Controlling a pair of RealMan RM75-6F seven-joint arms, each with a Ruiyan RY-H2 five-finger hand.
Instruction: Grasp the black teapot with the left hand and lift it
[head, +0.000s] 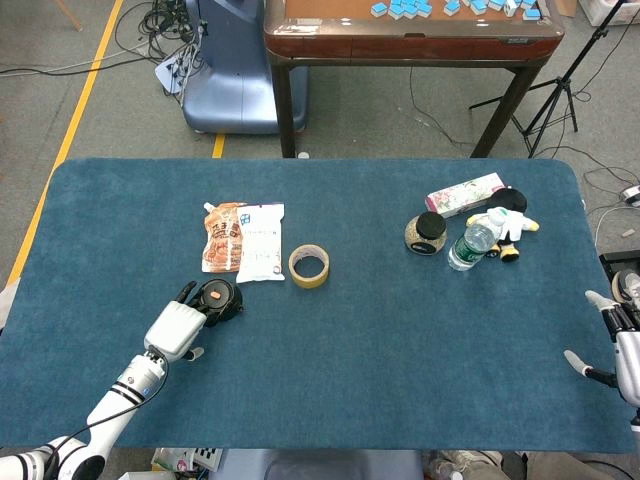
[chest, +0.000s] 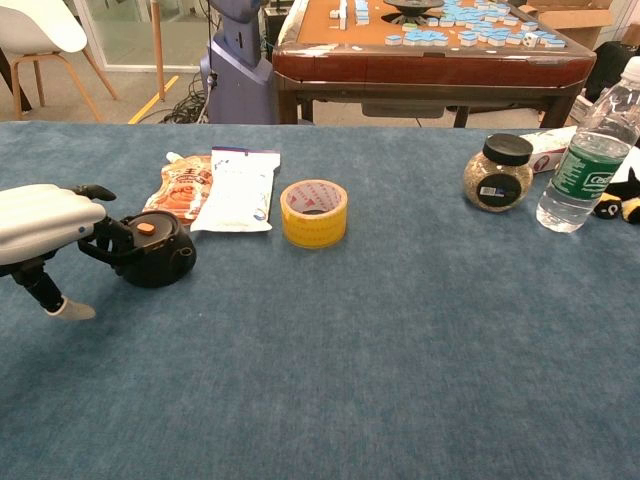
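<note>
The black teapot (head: 220, 297) with an orange knob on its lid stands on the blue table, left of centre; the chest view shows the teapot (chest: 160, 251) with its loop handle turned to the left. My left hand (head: 177, 326) is right against that handle. In the chest view the left hand (chest: 44, 214) has its dark fingertips (chest: 100, 229) touching the handle, while the thumb points down at the cloth, well apart from them. The pot rests on the table. My right hand (head: 612, 345) hovers at the table's right edge, fingers spread, holding nothing.
Two food pouches (head: 243, 237) lie just behind the teapot, with a yellow tape roll (head: 308, 265) to their right. At the far right stand a jar (head: 427, 233), a water bottle (head: 472, 243), a plush toy (head: 510, 226) and a pink box (head: 464, 193).
</note>
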